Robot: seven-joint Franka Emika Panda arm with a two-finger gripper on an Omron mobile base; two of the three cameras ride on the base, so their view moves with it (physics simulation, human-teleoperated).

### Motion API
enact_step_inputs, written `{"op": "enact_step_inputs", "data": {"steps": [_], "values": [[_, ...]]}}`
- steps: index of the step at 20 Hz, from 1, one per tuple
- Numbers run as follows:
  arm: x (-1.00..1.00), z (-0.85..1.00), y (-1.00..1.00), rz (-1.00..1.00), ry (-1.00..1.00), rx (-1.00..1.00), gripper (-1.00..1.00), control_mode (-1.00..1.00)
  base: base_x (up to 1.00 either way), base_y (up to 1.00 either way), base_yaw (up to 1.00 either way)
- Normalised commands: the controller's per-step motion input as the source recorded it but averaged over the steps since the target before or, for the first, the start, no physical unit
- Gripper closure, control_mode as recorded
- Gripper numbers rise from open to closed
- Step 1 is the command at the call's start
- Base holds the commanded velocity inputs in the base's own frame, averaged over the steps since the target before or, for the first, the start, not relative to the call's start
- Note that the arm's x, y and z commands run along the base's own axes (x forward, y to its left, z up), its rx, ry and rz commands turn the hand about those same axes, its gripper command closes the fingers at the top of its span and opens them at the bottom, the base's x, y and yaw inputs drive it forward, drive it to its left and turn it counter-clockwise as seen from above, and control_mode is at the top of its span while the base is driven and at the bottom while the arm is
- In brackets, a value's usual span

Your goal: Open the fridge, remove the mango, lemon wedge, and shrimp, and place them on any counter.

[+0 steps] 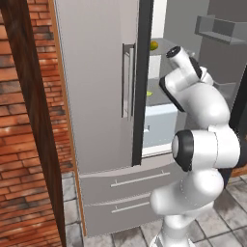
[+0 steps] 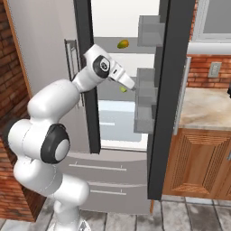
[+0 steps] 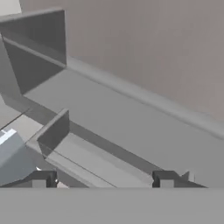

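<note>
I see the tall pale-grey double-door fridge [image 1: 96, 87] with its right door swung open, small rounded yellow-green mango [image 2: 122, 43] on an upper shelf, tiny yellow-green lemon wedge [image 2: 123, 89] one shelf lower beside my two-finger gripper [image 3: 103, 178], jaws apart and empty, beige marbled counter [image 2: 205, 108] to the right.

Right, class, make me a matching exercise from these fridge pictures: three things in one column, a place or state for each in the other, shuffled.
Things:
1. mango
2. lemon wedge
3. right fridge door

Places or states:
A. swung open, grey bins on its inner side
B. on the upper shelf inside the fridge
C. on the shelf below, near the robot's wrist

Pairs: 1-B, 2-C, 3-A
</note>
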Motion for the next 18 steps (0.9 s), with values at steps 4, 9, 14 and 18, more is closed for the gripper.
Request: {"op": "enact_step_inputs", "data": {"steps": [4,9,14,18], "values": [[0.03,0.0,-0.04,0.15,0.0,0.11,-1.0,-1.0,0.0,0.0,0.0],[-0.01,-0.01,0.56,0.28,-0.04,0.02,-1.0,-1.0,0.0,0.0,0.0],[-0.2,0.0,0.86,0.46,-0.02,0.01,-1.0,-1.0,0.0,0.0,0.0],[-0.11,0.0,1.0,0.48,0.0,0.07,-1.0,-1.0,0.0,0.0,0.0]]}}
